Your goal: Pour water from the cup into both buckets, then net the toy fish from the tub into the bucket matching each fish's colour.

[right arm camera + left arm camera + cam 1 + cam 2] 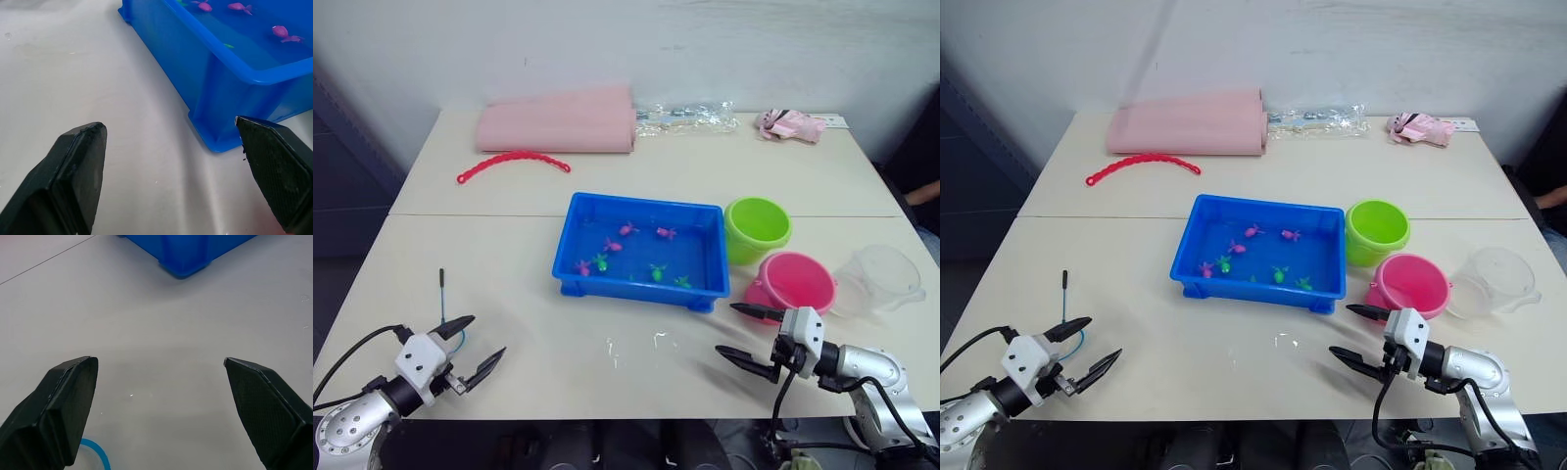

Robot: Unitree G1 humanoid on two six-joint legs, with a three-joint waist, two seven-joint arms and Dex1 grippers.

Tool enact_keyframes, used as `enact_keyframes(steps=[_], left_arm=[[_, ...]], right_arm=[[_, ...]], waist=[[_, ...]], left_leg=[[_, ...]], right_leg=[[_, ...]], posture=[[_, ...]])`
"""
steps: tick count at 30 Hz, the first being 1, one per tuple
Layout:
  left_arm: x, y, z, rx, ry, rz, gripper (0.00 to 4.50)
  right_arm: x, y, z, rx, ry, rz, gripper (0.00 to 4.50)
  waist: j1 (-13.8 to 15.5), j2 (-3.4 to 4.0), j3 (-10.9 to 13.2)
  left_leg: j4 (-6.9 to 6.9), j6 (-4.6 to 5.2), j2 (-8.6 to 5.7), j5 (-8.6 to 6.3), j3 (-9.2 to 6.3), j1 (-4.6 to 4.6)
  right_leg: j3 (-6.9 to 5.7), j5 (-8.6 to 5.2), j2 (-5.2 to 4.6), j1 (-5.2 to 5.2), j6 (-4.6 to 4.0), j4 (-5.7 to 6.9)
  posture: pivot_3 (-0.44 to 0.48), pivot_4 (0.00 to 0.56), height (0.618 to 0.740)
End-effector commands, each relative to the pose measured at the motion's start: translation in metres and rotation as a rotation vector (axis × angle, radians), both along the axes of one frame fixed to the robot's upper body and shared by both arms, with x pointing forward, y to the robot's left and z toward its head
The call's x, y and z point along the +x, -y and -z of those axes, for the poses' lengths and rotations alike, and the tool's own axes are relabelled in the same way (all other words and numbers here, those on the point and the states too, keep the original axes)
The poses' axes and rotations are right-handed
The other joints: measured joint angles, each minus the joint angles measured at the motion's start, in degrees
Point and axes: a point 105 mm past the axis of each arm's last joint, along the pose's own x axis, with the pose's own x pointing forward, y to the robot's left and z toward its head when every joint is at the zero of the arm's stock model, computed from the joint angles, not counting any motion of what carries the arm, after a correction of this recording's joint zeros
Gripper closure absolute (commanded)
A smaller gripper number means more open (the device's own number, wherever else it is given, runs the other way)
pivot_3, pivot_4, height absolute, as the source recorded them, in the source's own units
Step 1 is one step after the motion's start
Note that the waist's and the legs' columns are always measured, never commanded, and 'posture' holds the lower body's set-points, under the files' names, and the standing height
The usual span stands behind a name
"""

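Both arms reached low over the near edge of the pale desk (509, 245). The left gripper (470, 345) and right gripper (744, 333) each held their black fingers spread wide, gripping nothing. The shallow bright blue plastic tub (570, 257) sat beyond them.

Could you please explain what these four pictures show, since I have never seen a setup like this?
It is a two-armed robot at a pale table. Two pictures come from cameras on its head, looking down over its arms; the other two come from cameras on its wrists, looking along each claw's black fingers. The left claw and right claw are both open and hold nothing. On the table sit a blue tub of water with small pink and green fish, a green bucket, a pink bucket and a clear cup. A net with a thin handle lies by the left claw. At the far edge lies a pink roll.
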Motion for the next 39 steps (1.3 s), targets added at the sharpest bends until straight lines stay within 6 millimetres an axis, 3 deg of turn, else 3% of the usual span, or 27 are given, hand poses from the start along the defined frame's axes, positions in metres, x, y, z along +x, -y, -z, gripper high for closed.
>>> enact_keyframes(steps=[1,6,13,18,22,29,35,39], left_arm=[[-0.003,0.007,-0.013,-0.034,0.012,0.059,0.02],[-0.012,0.032,-0.040,-0.191,-0.053,0.241,0.02],[-0.013,0.085,-0.063,-0.266,-0.060,0.462,0.02],[0.002,0.132,-0.084,-0.296,0.001,0.628,0.02],[0.014,0.153,-0.103,-0.317,0.063,0.679,0.02],[0.026,0.168,-0.117,-0.340,0.097,0.708,0.02],[0.024,0.180,-0.121,-0.375,0.078,0.740,0.02],[0.021,0.188,-0.124,-0.392,0.056,0.768,0.02]], right_arm=[[-0.006,0.002,-0.013,0.012,0.040,0.001,0.00],[-0.028,0.007,-0.035,0.043,0.070,0.051,0.00],[-0.066,0.047,-0.044,0.082,0.035,0.327,0.00],[-0.091,0.099,-0.040,0.157,0.063,0.697,0.00],[-0.105,0.136,-0.028,0.186,0.090,0.983,0.00],[-0.100,0.185,-0.014,0.221,0.116,1.313,0.00],[-0.081,0.226,-0.012,0.231,0.088,1.443,0.00],[-0.060,0.239,-0.011,0.258,0.086,1.443,0.00]], waist=[[0.0,0.00,0.0],[0.2,0.04,0.0],[0.4,0.04,0.0],[1.3,0.11,0.0],[1.4,0.18,-0.1],[0.6,0.64,-0.3],[0.2,0.84,-0.4],[0.1,0.86,-0.4]], left_leg=[[0.00,0.00,0.00,0.00,0.00,0.00],[-0.02,-0.05,0.00,-0.01,0.00,-0.02],[-0.04,0.02,-0.01,-0.06,0.00,0.05],[-0.06,0.02,0.00,-0.04,0.01,0.09],[-0.09,0.02,0.00,-0.03,0.03,0.17],[-0.16,-0.20,0.01,0.09,0.26,0.27],[-0.13,0.14,0.04,0.26,0.31,0.31],[-0.14,0.18,0.07,0.29,0.34,0.36]], right_leg=[[0.00,0.00,0.00,0.00,0.00,0.00],[-0.08,0.00,-0.06,0.00,0.00,-0.04],[-0.04,0.00,-0.03,0.08,0.00,-0.05],[-0.01,-0.01,0.06,0.07,-0.01,0.00],[0.06,0.00,0.08,0.10,-0.01,0.02],[0.31,-0.01,0.44,0.05,-0.01,0.04],[0.57,-0.01,0.55,0.08,-0.02,0.05],[0.93,-0.02,0.59,0.08,-0.03,0.09]], posture=[[0.000,0.150,0.740],[0.000,0.150,0.740],[0.000,0.150,0.740],[0.000,0.150,0.740],[0.000,0.150,0.740],[0.000,0.150,0.740],[0.000,0.150,0.740],[0.000,0.150,0.740]])
